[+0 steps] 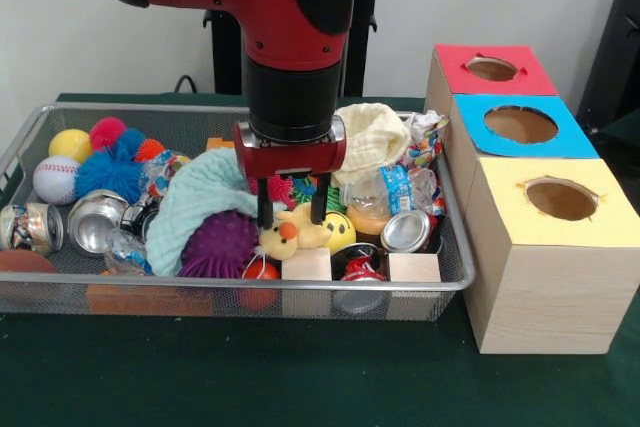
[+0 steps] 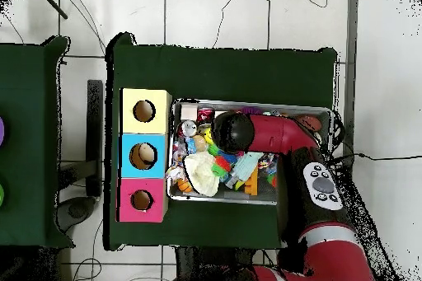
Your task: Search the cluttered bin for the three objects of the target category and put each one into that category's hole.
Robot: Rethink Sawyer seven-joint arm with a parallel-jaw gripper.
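Front view: the gripper (image 1: 293, 217) hangs inside the wire bin (image 1: 230, 285), fingers parted — straddling a yellow plush duck (image 1: 290, 235) without clamping it.

Overhead view: the arm (image 2: 276, 133) covers the bin's (image 2: 247, 199) middle — three holed boxes (image 2: 145, 155) stand beside the bin.

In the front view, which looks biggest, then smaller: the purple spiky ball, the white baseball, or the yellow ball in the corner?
1. Purple spiky ball
2. White baseball
3. Yellow ball; it sits farther back, so this is unsure.

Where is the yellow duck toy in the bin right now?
Front view: the yellow duck toy lies near the bin's front middle, between the open gripper's fingers, right of the purple spiky ball.
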